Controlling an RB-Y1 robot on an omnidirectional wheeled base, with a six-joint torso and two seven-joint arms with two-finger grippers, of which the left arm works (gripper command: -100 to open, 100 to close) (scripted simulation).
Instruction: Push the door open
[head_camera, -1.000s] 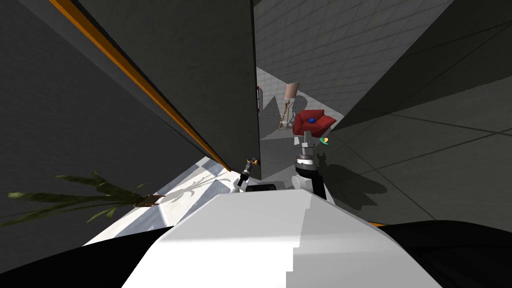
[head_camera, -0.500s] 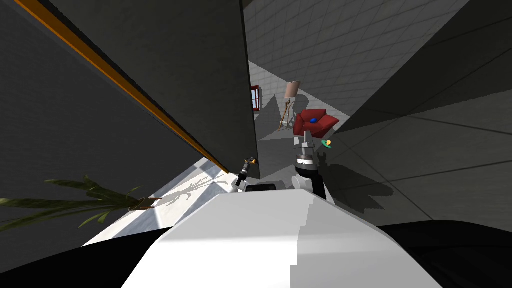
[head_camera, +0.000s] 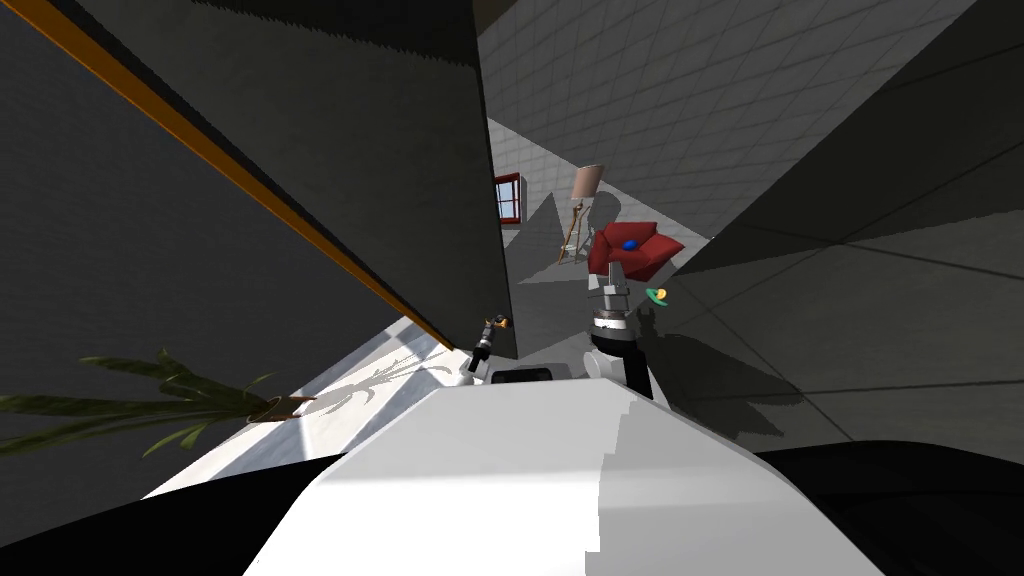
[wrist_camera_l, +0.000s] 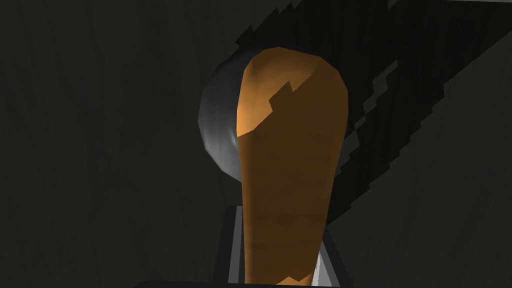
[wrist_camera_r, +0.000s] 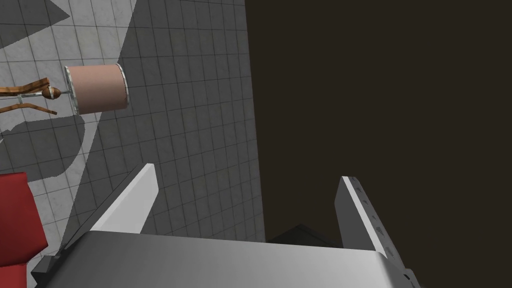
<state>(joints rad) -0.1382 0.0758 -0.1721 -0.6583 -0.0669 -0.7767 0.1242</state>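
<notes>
Door (head_camera: 400, 200) ajar, orange lever handle (wrist_camera_l: 292, 150) gripped.
Left gripper (wrist_camera_l: 280, 240) jaws pinch handle; right gripper (wrist_camera_r: 246, 172) at 2 o'clock, jaws spread.

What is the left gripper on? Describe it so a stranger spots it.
Find the tall dark door, partly open. Near its free edge sits a round grey plate; from it juts the handle, in the left gripper: a short orange lever, unlike the long orange strip alongside.
</notes>
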